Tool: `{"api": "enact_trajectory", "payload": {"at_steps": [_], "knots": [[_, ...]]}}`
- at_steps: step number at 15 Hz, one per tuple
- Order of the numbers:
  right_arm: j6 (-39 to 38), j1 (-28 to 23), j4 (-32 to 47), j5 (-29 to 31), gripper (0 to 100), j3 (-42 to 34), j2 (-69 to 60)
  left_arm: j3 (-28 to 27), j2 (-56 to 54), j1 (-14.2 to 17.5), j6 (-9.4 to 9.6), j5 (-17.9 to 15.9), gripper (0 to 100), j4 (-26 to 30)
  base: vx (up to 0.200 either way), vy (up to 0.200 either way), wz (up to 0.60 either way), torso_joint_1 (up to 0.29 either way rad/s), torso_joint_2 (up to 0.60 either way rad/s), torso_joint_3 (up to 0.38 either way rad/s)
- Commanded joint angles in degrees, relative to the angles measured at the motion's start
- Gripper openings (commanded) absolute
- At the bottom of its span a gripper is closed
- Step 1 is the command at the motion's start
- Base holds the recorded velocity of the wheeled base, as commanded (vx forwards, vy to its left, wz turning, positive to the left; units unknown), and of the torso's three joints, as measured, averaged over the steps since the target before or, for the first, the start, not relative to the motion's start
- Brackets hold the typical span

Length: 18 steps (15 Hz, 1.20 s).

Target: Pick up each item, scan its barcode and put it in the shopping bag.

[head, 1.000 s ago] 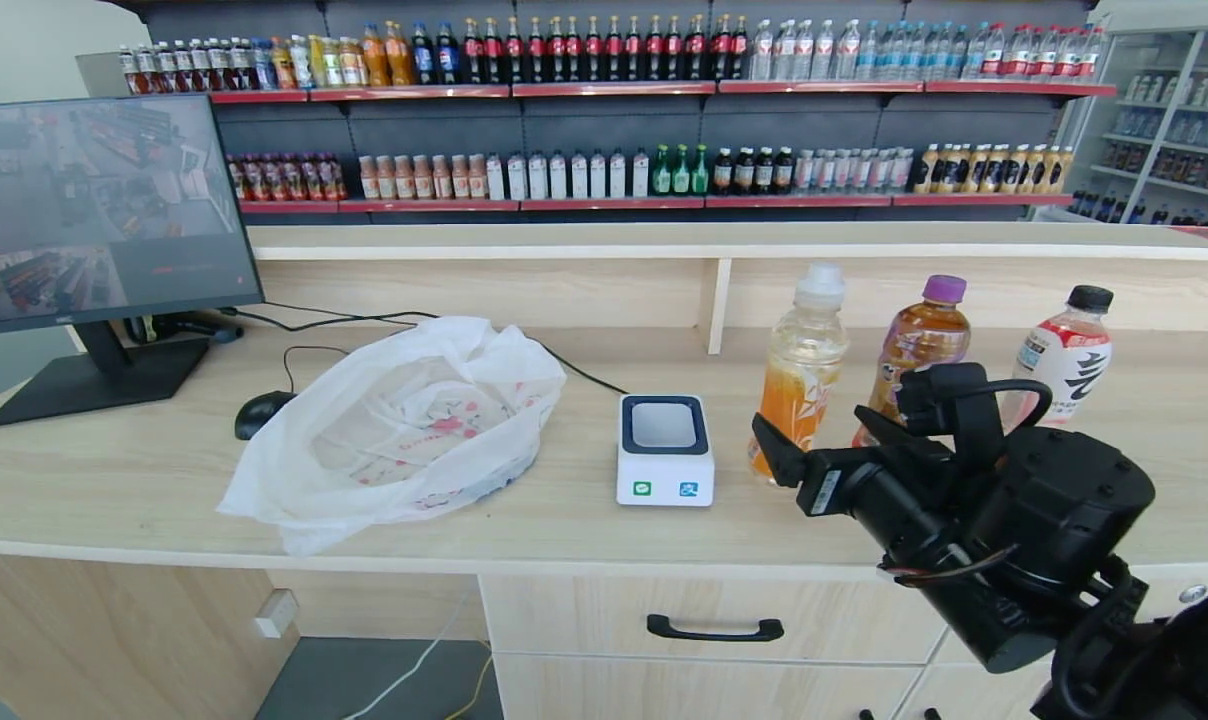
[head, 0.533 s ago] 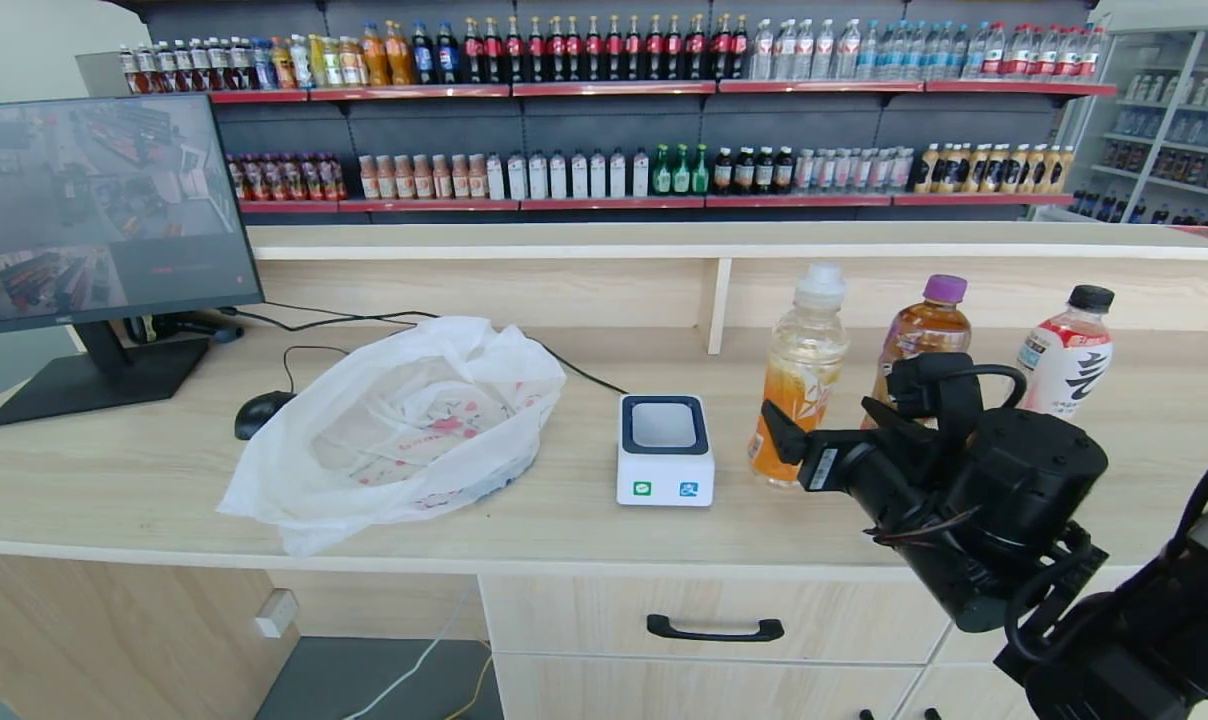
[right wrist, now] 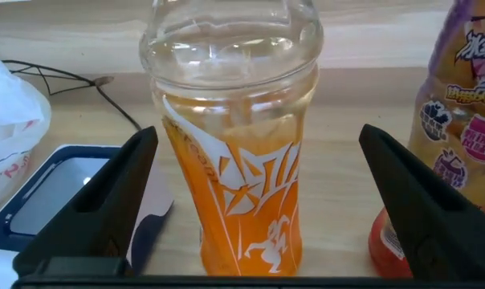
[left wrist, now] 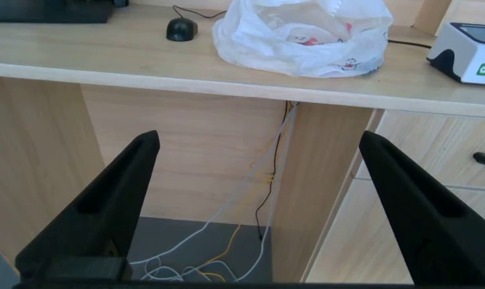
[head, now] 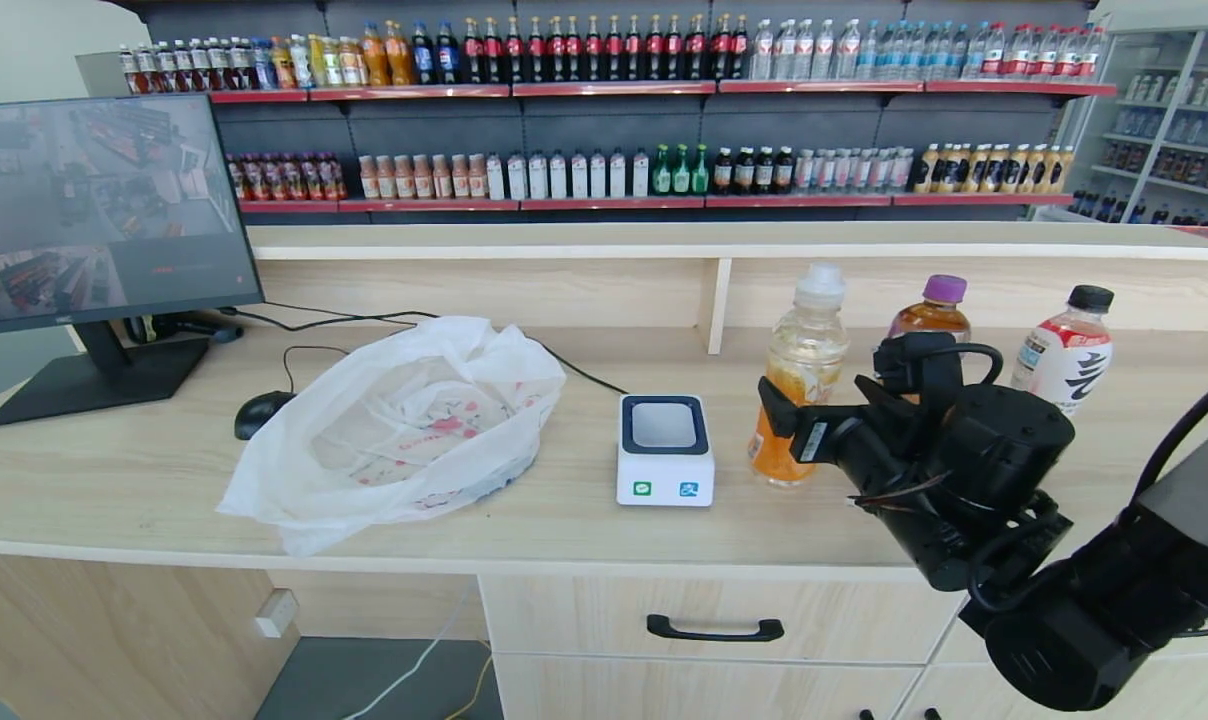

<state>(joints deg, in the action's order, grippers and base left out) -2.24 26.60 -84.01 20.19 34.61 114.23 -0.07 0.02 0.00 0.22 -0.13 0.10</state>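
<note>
free: counter between scanner and orange bottle | obstacle: purple-capped bottle just beside

On the counter, the shopping bag lies left of the scanner, with the mouse and monitor farther left. Right of the scanner stand the leftmost bottle, middle bottle and rightmost bottle in a row. The right pincer hangs just before the leftmost bottle.

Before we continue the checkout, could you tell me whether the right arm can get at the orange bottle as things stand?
Probably yes. The right gripper is open, and the orange bottle stands upright straight ahead of it with nothing between. The purple-capped bottle stands close beside, so room there looks tight.
</note>
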Motion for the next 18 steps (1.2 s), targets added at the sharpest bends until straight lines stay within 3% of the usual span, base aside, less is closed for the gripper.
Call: {"api": "enact_trajectory", "payload": {"at_steps": [1,18], "knots": [[0.0,-0.4,0.0,-0.6,100,0.8,1.1,0.1,0.0,0.0,0.04,0.0,100,0.0,0.0,0.0,0.0,0.0,0.0,0.0],[0.2,-1.4,-0.3,-1.2,100,8.4,7.9,0.0,0.0,0.0,-0.04,0.0,100,0.0,0.0,0.0,0.0,0.0,0.0,0.0]]}}
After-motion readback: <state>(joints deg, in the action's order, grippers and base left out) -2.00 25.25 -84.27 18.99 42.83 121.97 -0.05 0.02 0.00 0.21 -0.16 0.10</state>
